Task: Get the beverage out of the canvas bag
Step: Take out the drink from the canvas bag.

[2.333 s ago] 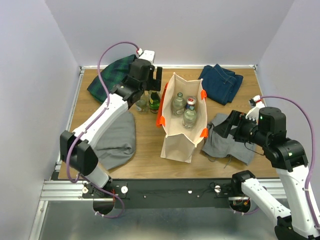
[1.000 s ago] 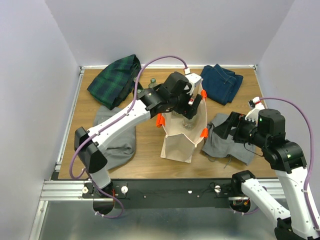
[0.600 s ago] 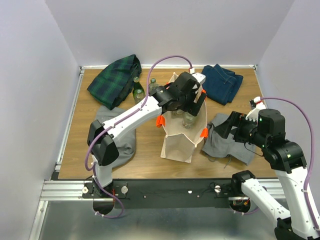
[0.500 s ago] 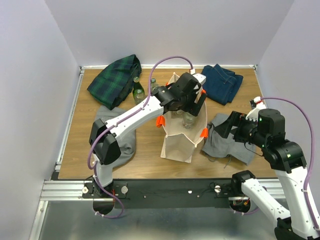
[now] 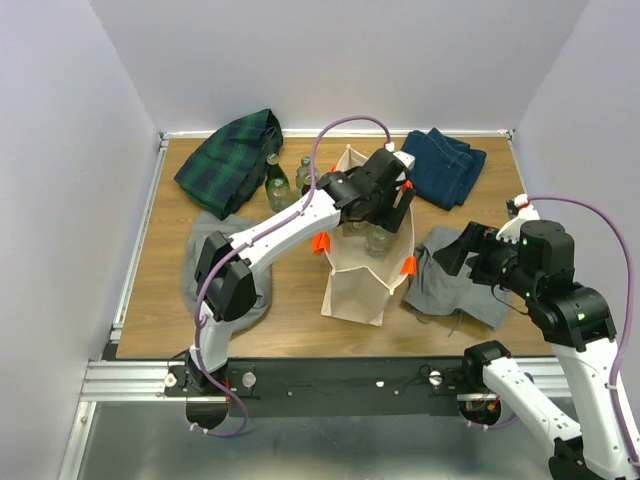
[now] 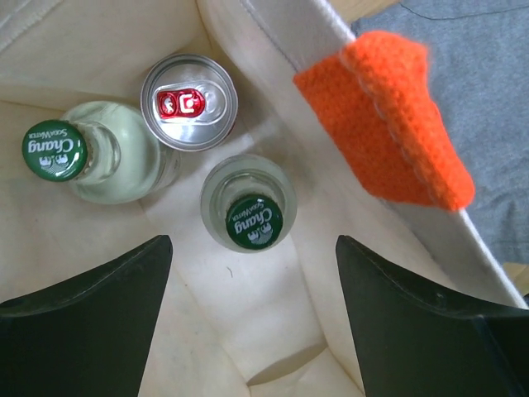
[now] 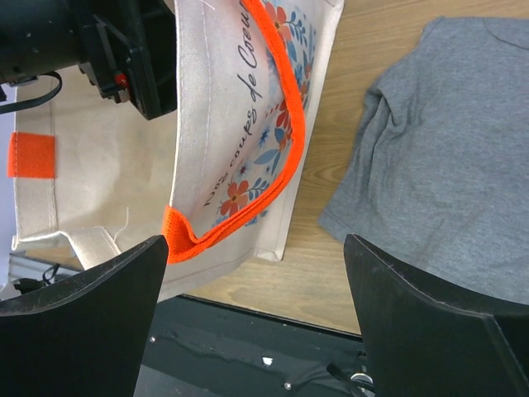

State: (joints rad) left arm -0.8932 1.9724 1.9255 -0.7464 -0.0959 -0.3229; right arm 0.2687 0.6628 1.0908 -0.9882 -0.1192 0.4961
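Note:
The beige canvas bag (image 5: 358, 262) with orange handles (image 6: 398, 142) stands upright mid-table. Inside it, the left wrist view shows two clear glass bottles with green caps, one (image 6: 253, 218) in the middle and one (image 6: 56, 150) at the left, and a silver can with a red tab (image 6: 188, 101). My left gripper (image 6: 252, 327) is open and empty. It hangs just above the bag's mouth (image 5: 385, 212), over the middle bottle, with one finger (image 6: 91, 310) on each side. My right gripper (image 7: 256, 331) is open and empty, beside the bag's right side (image 5: 447, 252).
Four bottles (image 5: 276, 181) (image 5: 305, 171) stand on the table left of the bag. A plaid cloth (image 5: 229, 152) lies at the back left and jeans (image 5: 442, 166) at the back right. A grey cloth (image 5: 240, 275) lies at the left and a grey shirt (image 7: 442, 165) under my right gripper.
My left arm has swung from the bottles at the back left over to the bag's mouth and lowered a little. The right arm has barely moved.

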